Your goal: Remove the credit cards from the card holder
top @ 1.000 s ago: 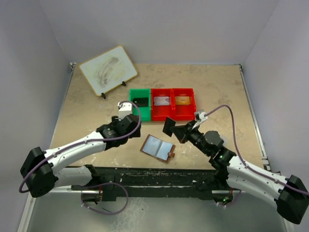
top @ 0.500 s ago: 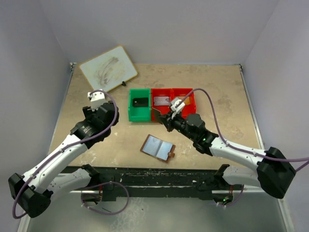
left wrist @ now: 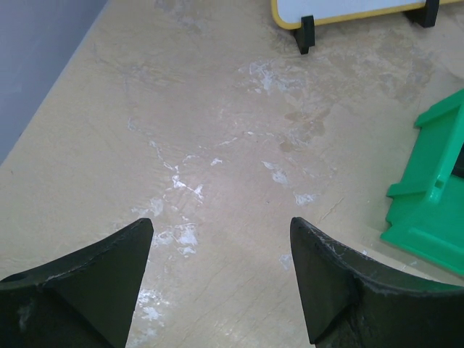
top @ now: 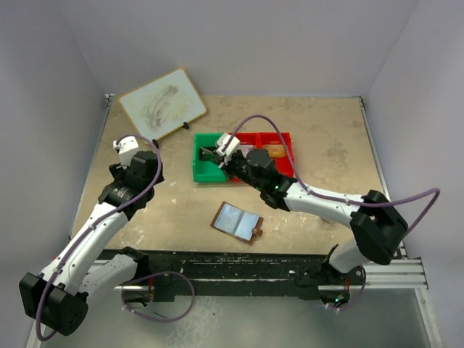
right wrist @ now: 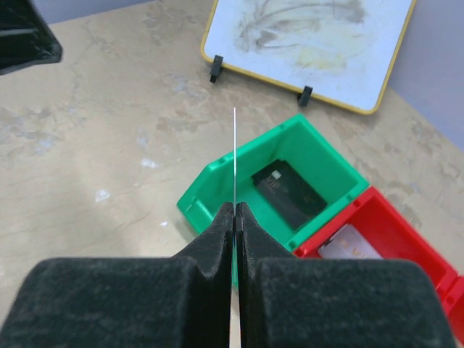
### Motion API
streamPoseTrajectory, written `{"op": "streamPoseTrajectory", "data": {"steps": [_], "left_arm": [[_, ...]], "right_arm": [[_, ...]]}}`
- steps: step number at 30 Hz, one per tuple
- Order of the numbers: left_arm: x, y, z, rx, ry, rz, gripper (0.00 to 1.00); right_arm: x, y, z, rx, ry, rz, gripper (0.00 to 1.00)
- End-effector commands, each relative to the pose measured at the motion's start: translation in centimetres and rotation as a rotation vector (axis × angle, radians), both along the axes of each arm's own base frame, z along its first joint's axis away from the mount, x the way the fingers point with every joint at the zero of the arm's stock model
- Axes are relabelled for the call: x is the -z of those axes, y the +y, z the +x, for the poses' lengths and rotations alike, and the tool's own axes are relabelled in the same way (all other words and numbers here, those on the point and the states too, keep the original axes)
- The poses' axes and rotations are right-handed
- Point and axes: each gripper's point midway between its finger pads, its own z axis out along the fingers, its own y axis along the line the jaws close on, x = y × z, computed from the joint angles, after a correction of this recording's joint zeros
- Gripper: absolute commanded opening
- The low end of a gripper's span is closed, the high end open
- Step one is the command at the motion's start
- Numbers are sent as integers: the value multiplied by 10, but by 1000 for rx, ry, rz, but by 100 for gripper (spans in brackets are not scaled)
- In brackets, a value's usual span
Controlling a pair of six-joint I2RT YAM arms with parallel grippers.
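Note:
The card holder (top: 237,221) lies open on the table near the front, brown with pale blue inner panels; no gripper touches it. My right gripper (right wrist: 235,206) is shut on a thin card (right wrist: 235,148) seen edge-on, standing up between the pads. It hangs over the near wall of the green bin (right wrist: 217,177), where a black card (right wrist: 288,192) lies flat. From above, the right gripper (top: 217,155) sits over the green bin (top: 206,172). My left gripper (left wrist: 221,226) is open and holds nothing, above bare table left of the green bin (left wrist: 428,210); in the top view the left gripper (top: 147,159) is well left.
Two red bins (top: 284,136) adjoin the green one on its right; a pale card (right wrist: 348,246) lies in the nearer red bin (right wrist: 406,225). A small whiteboard (top: 162,104) on black feet stands at the back left. Walls enclose the table on three sides.
My right arm has swung from beside the card holder out to the green bin, carrying the card. My left arm has drawn back to the left, away from the bin.

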Motion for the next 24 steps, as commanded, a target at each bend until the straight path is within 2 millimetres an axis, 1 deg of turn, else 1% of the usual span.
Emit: {"op": "streamPoseTrajectory", "data": {"steps": [1,3,5,6,8,10,15,17,20,24], "left_arm": [[-32,15,0,-69,-130,8,75],[-33,15,0,-66,-137,5,75],[-33,14,0,-60,-137,5,75],[-33,14,0,-60,-133,10,75],[-33,15,0,-61,-127,18,75],[-33,15,1,-62,-123,24,75],[-36,18,0,-72,-133,30,75],[-37,18,0,-74,-139,29,75],[-37,18,0,-74,-142,28,75],[-37,17,0,-68,-138,25,75]], "right_arm": [[-38,14,24,37,-165,-47,0],[-39,17,34,63,-193,-69,0],[-32,17,49,118,-214,-118,0],[-25,17,57,148,-212,-154,0],[-2,24,70,161,-192,-246,0],[18,29,76,148,-192,-327,0],[47,39,85,149,-143,-385,0],[49,42,90,147,-151,-418,0],[63,46,95,136,-147,-473,0],[76,46,106,165,-150,-539,0]]}}
